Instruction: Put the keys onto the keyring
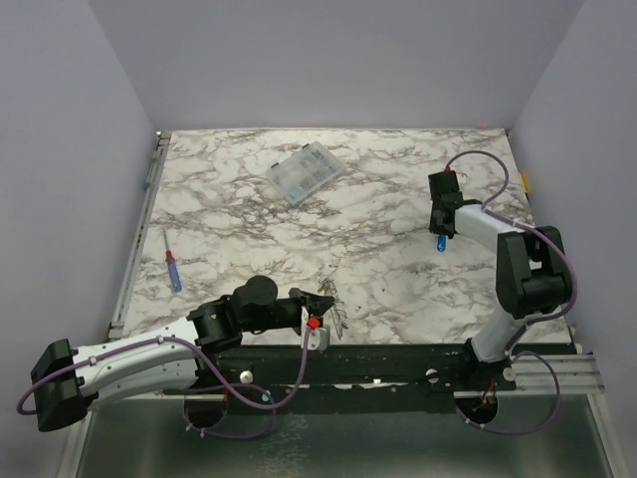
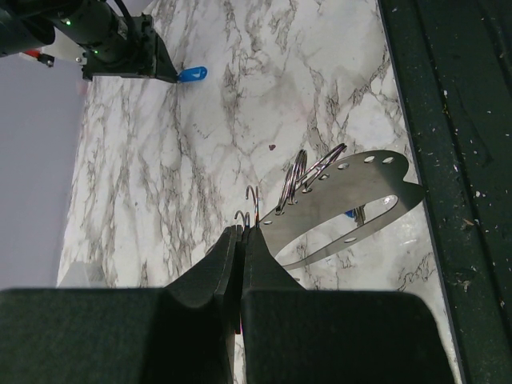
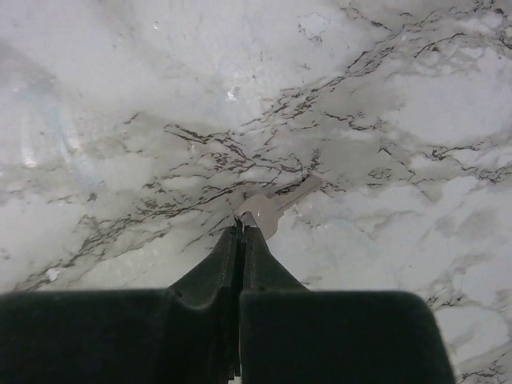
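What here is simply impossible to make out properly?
Top view: whether anything already hangs on the keyring is too small to tell.
Left wrist view: the left pincer's own fingers hide where it grips the keyring.
Right wrist view: the key in the shut right pincer looks washed out; colour unreadable there.
Top view: the clear box's contents are too small.

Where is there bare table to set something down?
Bare marble lies between the box and the blue key in the right jaws, across the middle in front of the box, and in the far left corner beyond the screwdriver. Crowded at the near edge, around the keyring in the left jaws.
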### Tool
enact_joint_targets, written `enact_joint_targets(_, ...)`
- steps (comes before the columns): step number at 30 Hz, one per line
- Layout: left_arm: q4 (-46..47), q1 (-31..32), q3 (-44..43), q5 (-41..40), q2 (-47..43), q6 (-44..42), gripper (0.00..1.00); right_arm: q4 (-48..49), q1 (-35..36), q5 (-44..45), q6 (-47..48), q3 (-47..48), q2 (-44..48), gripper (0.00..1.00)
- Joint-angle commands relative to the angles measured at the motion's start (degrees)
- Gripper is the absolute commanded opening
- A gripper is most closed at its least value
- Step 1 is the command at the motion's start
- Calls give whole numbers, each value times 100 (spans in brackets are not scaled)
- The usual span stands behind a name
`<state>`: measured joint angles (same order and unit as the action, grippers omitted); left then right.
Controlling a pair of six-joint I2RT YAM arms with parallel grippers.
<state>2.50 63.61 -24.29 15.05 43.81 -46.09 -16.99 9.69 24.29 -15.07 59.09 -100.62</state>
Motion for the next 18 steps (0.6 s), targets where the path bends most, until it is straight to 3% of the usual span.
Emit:
enact_joint_targets(1, 209, 37, 65, 154, -80, 28, 0, 173, 91, -466, 122, -96, 617, 1)
enact_joint_targets(8, 214, 37, 73, 121, -92, 25, 0, 336, 251, -1023, 178, -363, 1219, 1)
enact_joint_targets(18, 172, 21, 74, -88, -152, -29, 0, 982, 780, -2888, 448, -817, 2394, 1)
